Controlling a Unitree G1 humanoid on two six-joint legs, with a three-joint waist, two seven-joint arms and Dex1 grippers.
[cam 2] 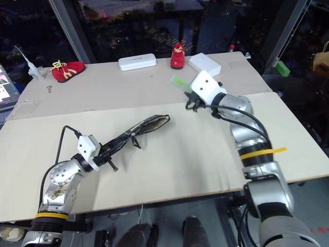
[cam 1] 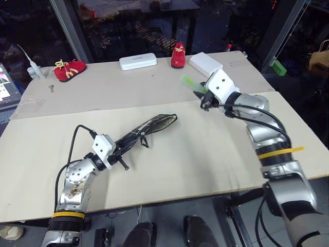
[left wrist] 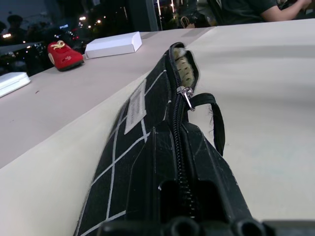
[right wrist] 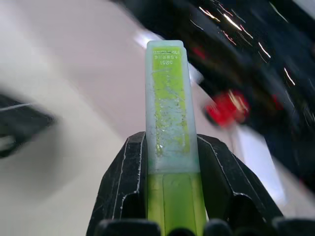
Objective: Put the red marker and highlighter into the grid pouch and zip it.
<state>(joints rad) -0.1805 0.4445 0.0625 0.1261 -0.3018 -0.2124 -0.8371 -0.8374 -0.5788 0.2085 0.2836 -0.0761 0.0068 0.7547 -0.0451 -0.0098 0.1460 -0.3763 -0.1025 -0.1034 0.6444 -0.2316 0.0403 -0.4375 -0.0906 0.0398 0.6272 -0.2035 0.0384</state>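
Now, step: right pincer is clamped on the highlighter, held up off the tabletop; next is likely feeding it into the grid pouch.
Left pincer: closed on the near end of the pouch, propping it on edge with the zipper facing up.
Pouch state: black fabric, white grid lines, white label on the side; mouth gaping at the far end, zipper pull partway along with its cord hanging.
Highlighter look: short, chunky, light green, translucent cap end sticking out past the fingers.
Highlighter place: in the air, well apart from the pouch mouth, over the far right of the tabletop.
How to do it well: line the barrel up with the open mouth, go in end-first and low, release only once it's inside; keep the left hold steady.
Red marker: can't spot it; may be inside, cannot tell.
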